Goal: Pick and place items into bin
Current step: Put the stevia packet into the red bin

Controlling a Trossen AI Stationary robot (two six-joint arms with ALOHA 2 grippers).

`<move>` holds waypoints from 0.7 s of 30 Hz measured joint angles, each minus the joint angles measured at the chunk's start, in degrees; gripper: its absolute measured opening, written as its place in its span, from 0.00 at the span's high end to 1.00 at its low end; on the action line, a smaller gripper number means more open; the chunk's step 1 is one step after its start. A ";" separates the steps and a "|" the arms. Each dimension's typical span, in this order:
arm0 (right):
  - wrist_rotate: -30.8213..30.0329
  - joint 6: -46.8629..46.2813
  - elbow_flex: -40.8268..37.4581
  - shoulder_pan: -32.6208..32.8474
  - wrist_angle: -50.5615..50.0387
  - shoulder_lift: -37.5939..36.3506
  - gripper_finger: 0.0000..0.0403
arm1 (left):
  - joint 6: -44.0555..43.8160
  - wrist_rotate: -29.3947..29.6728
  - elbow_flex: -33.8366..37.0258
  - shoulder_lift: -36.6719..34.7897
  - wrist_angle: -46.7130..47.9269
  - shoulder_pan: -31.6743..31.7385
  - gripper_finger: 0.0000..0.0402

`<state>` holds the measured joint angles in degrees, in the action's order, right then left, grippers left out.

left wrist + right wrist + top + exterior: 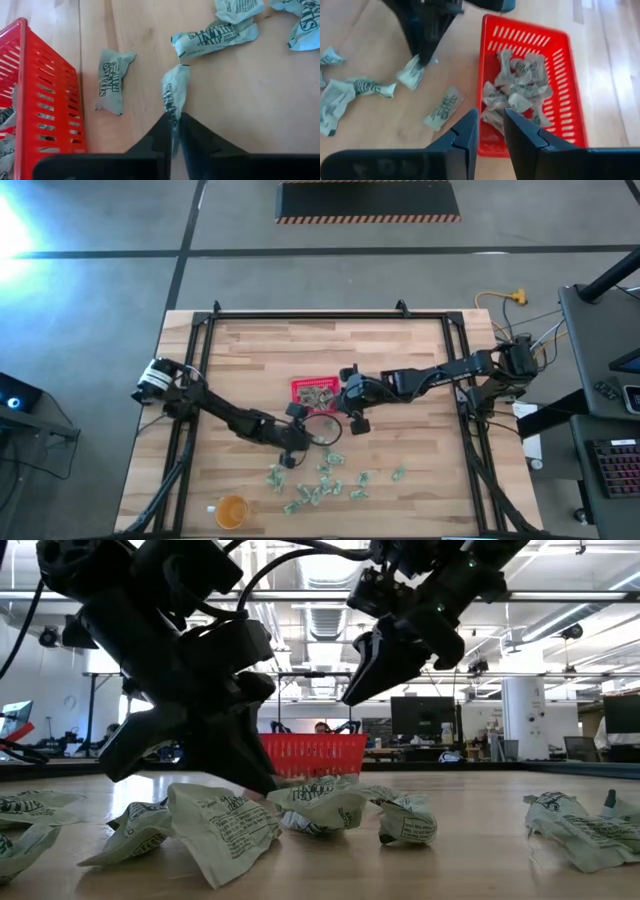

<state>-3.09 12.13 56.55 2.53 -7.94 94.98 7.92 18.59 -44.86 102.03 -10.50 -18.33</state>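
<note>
My left claw is pinching one pale green packet between its fingers, just off the red basket, down on the wooden bench. My right claw is hovering at the basket's near rim with its fingers slightly parted, gripping nothing. The basket is sitting mid-bench and holding a heap of packets (crumpled, overlapping). More loose packets are lying scattered toward the front edge, near an orange cup. One flat packet is lying just beside the basket wall.
</note>
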 joint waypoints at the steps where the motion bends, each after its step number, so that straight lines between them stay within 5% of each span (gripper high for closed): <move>1: -0.02 -0.32 0.00 0.22 -0.64 0.02 0.81 | 0.01 0.05 0.00 -0.18 0.21 0.00 0.98; 15: 4.12 -7.33 -0.12 5.21 -7.06 0.16 0.82 | 1.61 0.86 0.24 -13.32 7.35 -0.04 1.00; 21: 10.42 -10.18 -1.21 6.11 -3.92 0.79 0.81 | 6.71 13.67 0.24 -17.28 7.05 0.53 1.00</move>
<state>7.33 1.95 55.35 8.64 -11.86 95.77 14.63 32.26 -44.62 84.75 -3.46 -17.80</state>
